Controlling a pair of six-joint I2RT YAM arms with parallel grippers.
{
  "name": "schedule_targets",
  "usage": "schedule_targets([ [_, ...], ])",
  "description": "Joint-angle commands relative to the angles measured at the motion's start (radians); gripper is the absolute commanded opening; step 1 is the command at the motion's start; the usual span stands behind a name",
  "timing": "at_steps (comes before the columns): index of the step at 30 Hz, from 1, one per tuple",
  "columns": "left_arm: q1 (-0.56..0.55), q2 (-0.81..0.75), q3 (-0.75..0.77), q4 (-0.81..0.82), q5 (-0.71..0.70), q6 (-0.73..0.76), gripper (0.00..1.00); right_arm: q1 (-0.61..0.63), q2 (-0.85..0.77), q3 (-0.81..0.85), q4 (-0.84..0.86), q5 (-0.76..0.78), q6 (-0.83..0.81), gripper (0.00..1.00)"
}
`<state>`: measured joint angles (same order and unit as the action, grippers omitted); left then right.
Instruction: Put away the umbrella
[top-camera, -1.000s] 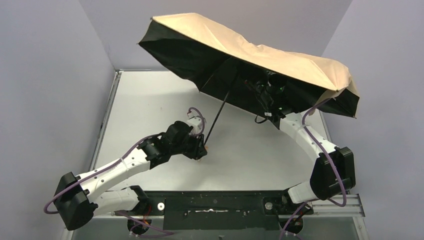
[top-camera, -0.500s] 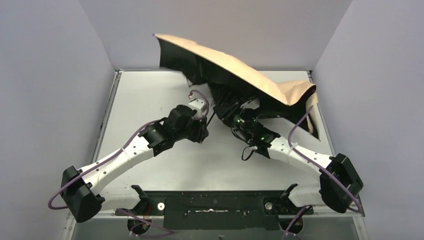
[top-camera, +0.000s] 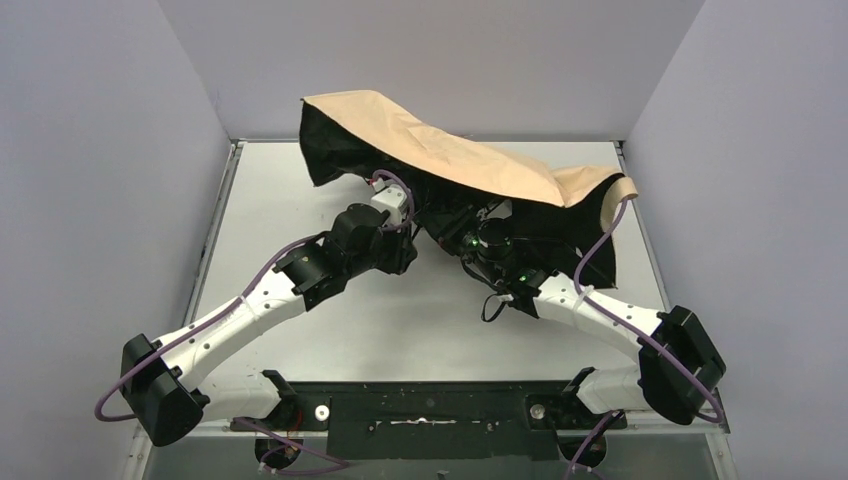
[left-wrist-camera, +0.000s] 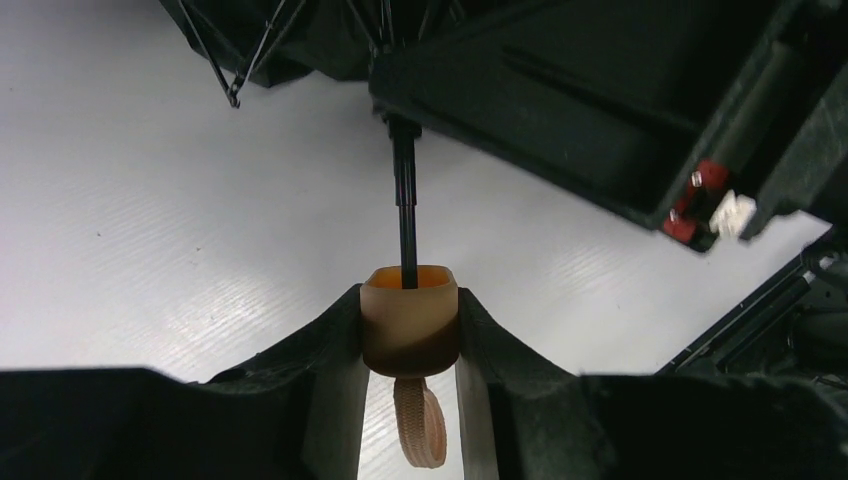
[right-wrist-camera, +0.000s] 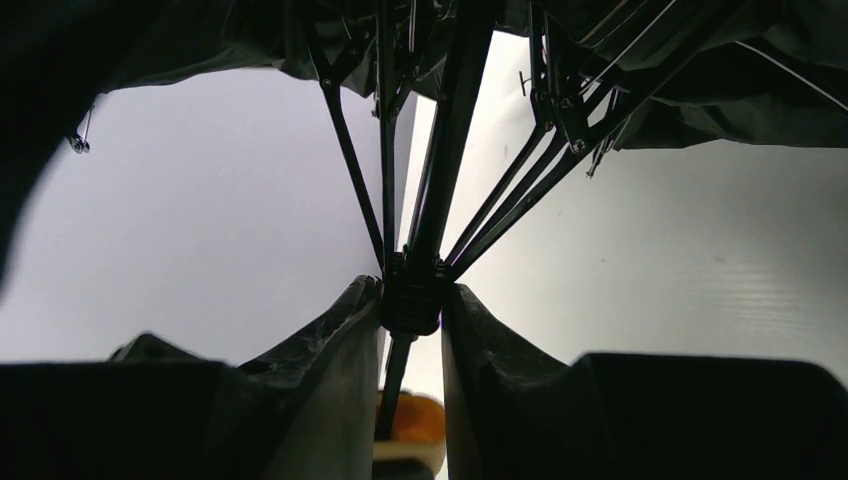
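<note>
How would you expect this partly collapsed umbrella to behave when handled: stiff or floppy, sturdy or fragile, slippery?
The umbrella would probably flop: its tan fabric sags in loose folds. Its ribs look thin, so likely easy to bend. The handle, clamped in the left claw, looks smooth and rounded, so it might slip.

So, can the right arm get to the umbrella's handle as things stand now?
Probably not. The left gripper is shut on the handle, covering its sides, and the right gripper is itself shut on the runner up the shaft; it would have to let go first.
</note>
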<state>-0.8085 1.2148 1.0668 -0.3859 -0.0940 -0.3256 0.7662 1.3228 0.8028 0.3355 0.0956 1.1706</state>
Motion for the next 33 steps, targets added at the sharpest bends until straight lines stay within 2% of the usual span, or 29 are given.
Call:
schedule_targets([
  [1, 0.049, -0.019, 0.101, 0.273, -0.105, 0.023, 0.00, 0.061, 0.019, 0.009, -0.095, -0.088, -0.046, 0.00],
  [8, 0.089, 0.054, 0.185, 0.314, -0.097, 0.053, 0.00, 0.115, 0.027, 0.053, -0.105, -0.116, -0.049, 0.00],
  [16, 0.087, 0.038, 0.223, 0.221, -0.123, 0.091, 0.00, 0.109, 0.030, 0.160, -0.136, -0.109, -0.110, 0.00],
  [25, -0.029, -0.046, 0.450, -0.169, -0.395, 0.167, 0.00, 0.191, 0.103, 0.424, -0.197, -0.130, -0.163, 0.00],
  [30, -0.133, -0.060, 0.633, -0.452, -0.609, 0.107, 0.00, 0.306, 0.122, 0.521, -0.262, -0.064, -0.126, 0.00],
  [33, -0.234, -0.059, 0.717, -0.642, -0.731, 0.025, 0.00, 0.384, 0.133, 0.574, -0.327, -0.040, -0.077, 0.00],
])
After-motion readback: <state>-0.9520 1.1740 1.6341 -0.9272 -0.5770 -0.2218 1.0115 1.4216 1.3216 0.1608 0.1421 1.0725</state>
